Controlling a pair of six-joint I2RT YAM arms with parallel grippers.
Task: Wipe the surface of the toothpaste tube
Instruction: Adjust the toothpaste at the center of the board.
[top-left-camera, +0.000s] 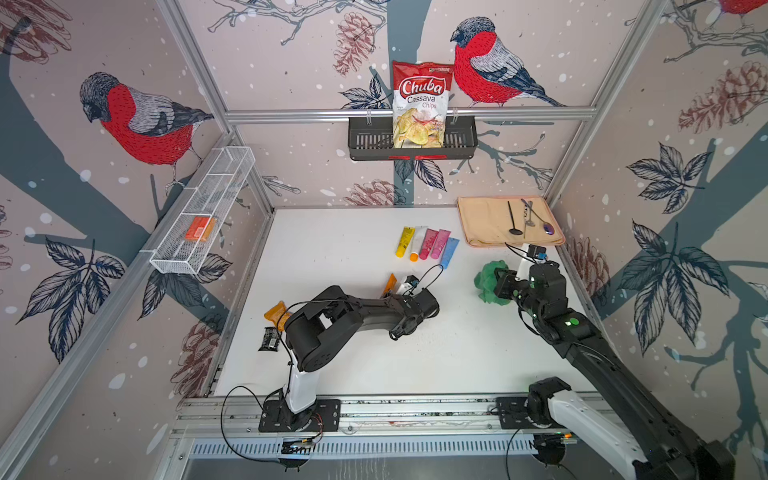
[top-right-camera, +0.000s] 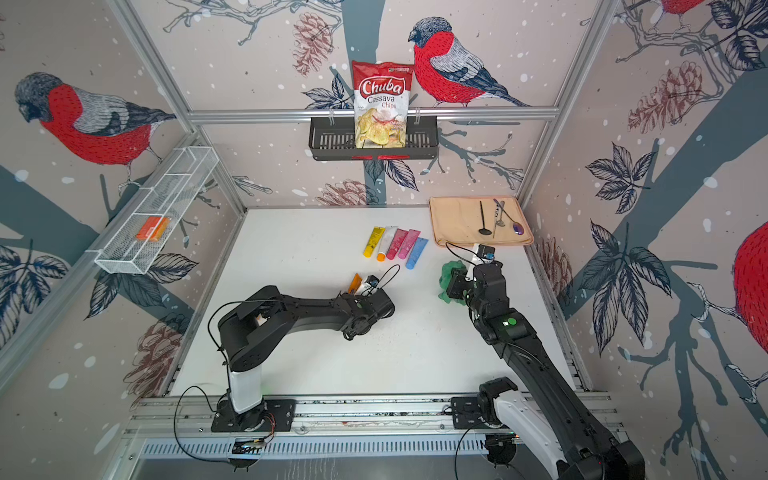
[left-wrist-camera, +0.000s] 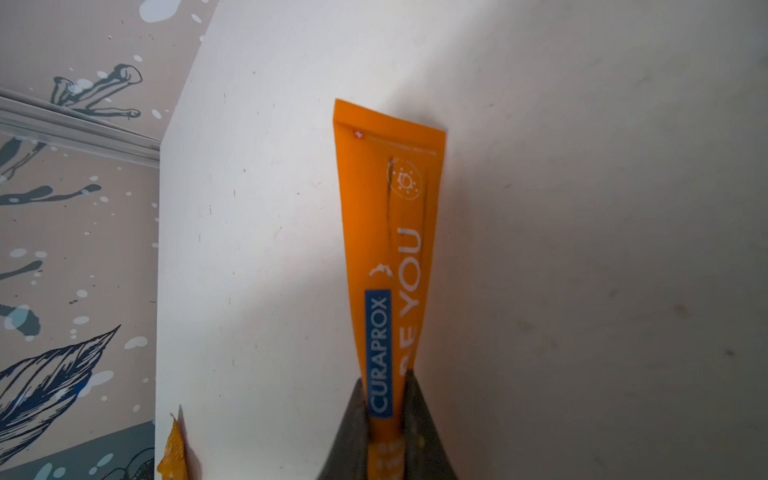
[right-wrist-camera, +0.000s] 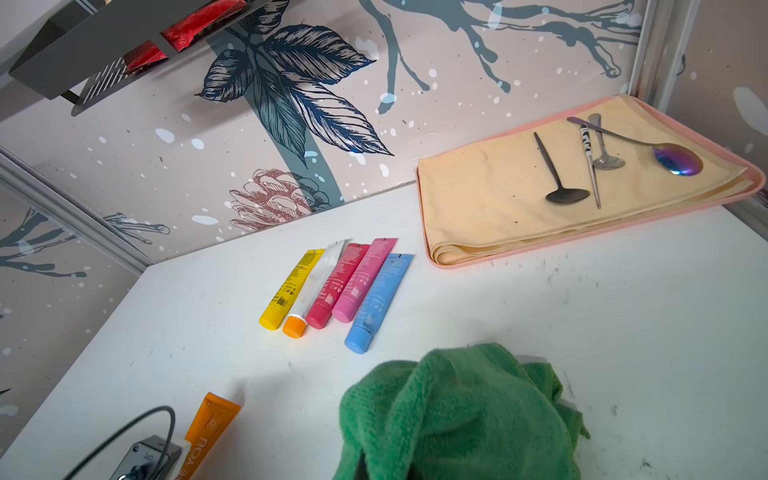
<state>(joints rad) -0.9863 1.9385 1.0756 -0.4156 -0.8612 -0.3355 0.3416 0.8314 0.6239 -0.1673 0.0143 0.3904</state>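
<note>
My left gripper (left-wrist-camera: 384, 415) is shut on an orange toothpaste tube (left-wrist-camera: 386, 249), with one dark finger on each side near the cap end. The crimped end points away from the wrist, low over the white table (left-wrist-camera: 249, 291). In both top views the tube (top-left-camera: 389, 284) (top-right-camera: 354, 282) sticks out past the left wrist near mid-table. My right gripper (top-left-camera: 500, 284) is shut on a bunched green cloth (top-left-camera: 490, 282) (right-wrist-camera: 457, 411), which covers its fingers. The cloth hangs to the right of the tube, apart from it. The tube (right-wrist-camera: 210, 424) also shows in the right wrist view.
Several coloured tubes (top-left-camera: 428, 245) lie in a row behind the grippers. A pink tray (top-left-camera: 557, 243) with a beige cloth and spoons sits at the back right. An orange packet (top-left-camera: 276, 313) and a black one (top-left-camera: 269, 338) lie by the left arm. Wire basket (top-left-camera: 203, 212) on the left wall.
</note>
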